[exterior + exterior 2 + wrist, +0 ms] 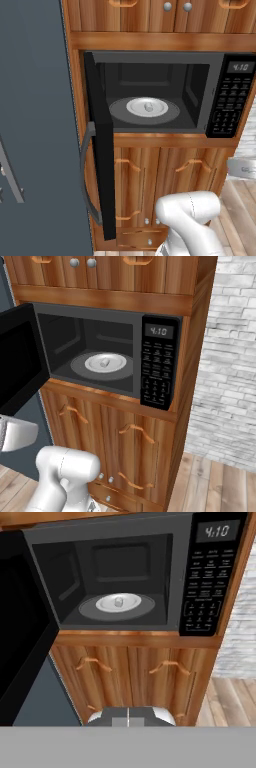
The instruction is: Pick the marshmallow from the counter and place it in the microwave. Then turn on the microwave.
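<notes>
The black microwave (200, 60) (90, 313) (175, 572) is built into a wooden cabinet, and its door (102, 150) (17, 361) (20, 637) is swung wide open to the left. Inside, the small whitish marshmallow (148, 106) (104, 362) (118, 602) rests on a round white dish (161, 107) (118, 362) (133, 603) on the turntable. The keypad (227, 105) (157, 373) (202, 592) on the right shows a lit display. My gripper (128, 718) is shut and empty, well back from the microwave and below its opening. The counter is out of view.
Wooden cabinet doors with curved trim (127, 165) (90, 662) sit under the microwave. A tall dark grey panel (35, 125) stands left of the open door. A white brick wall (225, 381) and wooden floor (220, 481) lie to the right.
</notes>
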Robot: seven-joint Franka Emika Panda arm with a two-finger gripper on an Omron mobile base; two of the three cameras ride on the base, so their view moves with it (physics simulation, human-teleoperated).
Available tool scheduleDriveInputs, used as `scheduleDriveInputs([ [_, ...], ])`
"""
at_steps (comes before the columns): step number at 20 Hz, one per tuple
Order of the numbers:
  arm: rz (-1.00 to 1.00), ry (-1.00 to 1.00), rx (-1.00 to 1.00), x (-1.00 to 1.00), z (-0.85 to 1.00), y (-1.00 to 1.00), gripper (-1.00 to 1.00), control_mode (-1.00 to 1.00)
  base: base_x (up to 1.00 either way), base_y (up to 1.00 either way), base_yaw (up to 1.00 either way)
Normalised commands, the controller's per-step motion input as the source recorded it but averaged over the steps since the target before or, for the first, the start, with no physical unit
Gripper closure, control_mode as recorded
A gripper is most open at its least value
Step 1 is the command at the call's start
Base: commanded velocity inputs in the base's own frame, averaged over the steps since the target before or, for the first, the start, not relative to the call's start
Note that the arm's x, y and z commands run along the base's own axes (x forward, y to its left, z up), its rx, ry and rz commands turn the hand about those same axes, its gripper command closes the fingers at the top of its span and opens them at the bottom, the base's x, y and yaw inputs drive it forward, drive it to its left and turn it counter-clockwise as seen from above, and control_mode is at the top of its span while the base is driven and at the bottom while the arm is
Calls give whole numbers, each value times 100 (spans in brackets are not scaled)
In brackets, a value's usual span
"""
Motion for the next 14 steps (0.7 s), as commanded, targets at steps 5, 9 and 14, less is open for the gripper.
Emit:
scheduleDriveInputs([
  [5,0,-5,-2,-39,20,8,100,-100,0,0,0],
  [9,0,-3,-3,-31,21,13,100,-100,0,0,0],
  [14,0,-4,-5,-30,15,15,100,-100,0,0,0],
])
